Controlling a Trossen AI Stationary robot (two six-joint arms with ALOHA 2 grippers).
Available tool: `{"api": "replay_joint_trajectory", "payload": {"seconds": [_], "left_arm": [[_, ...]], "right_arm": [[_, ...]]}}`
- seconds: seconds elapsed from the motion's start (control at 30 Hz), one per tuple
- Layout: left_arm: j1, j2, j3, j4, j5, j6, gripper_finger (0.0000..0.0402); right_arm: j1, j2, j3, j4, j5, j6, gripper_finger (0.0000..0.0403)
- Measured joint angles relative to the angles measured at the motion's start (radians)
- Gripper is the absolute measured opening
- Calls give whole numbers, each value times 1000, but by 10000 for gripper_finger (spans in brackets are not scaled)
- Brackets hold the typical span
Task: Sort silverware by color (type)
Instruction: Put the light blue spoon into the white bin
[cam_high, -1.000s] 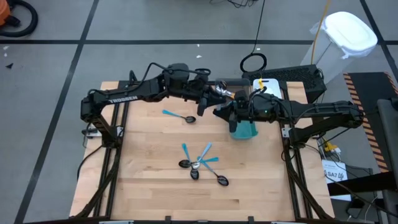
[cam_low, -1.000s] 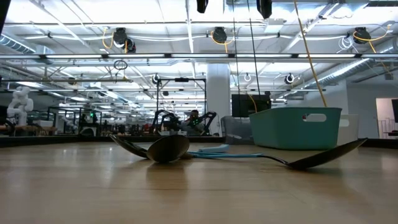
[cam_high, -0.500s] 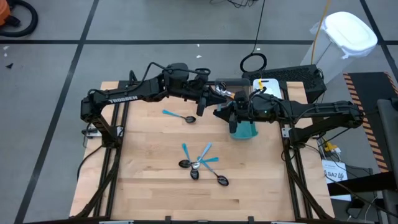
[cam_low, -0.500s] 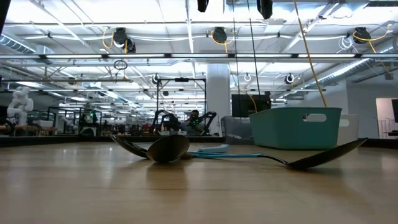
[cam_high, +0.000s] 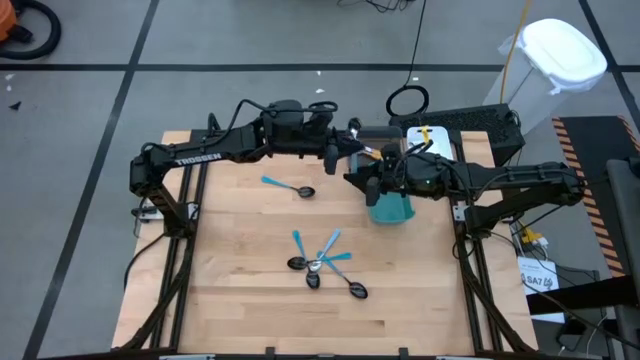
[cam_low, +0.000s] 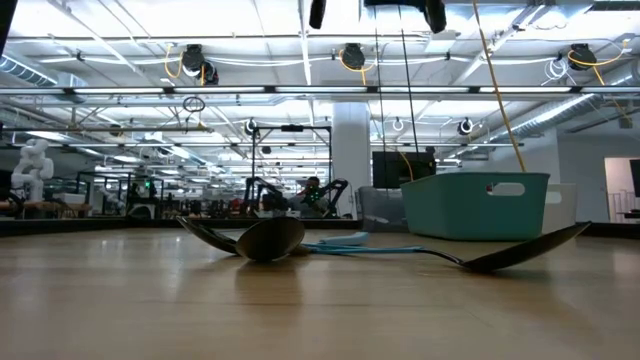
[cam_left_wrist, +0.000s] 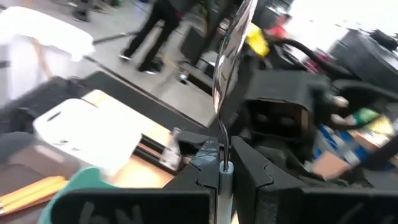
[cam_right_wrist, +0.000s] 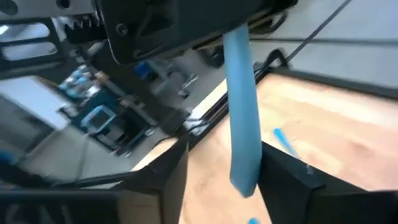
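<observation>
One lone spoon (cam_high: 288, 187) lies at 11 o'clock from the middle of the table (cam_high: 240, 300). Its blue handle points to 10 o'clock and its dark bowl to 4 o'clock. At 6 o'clock lies one crossed heap of spoons (cam_high: 322, 266), four or five; I cannot count them surely. At 1 o'clock, the left gripper (cam_left_wrist: 222, 165) is clamped on one blue-handled spoon (cam_left_wrist: 231, 43), whose long axis runs crosswise to its fingers. The right gripper (cam_right_wrist: 227, 168) has its fingers apart on both sides of this handle. One teal bin (cam_high: 392, 210) stands at 2 o'clock.
</observation>
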Motion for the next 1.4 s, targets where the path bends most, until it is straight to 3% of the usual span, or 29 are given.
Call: {"api": "replay_joint_trajectory", "payload": {"seconds": [0.3,0.47,0.63,0.97,1.13,1.4], "left_arm": [[-1,0,0,-1,-173,-38,17],[3,0,0,-5,-301,-43,17],[6,0,0,0,-390,-51,16],[3,0,0,5,-478,-95,16],[-3,0,0,38,-490,-102,16],[-12,0,0,45,-527,-109,16]], "right_arm": [[54,34,180,-350,304,-150,205],[52,74,283,-402,403,-298,205],[42,118,296,-405,500,-363,205],[-4,205,296,-382,516,-369,206],[-51,226,296,-350,420,-369,203],[-76,230,295,-328,416,-379,173]]}}
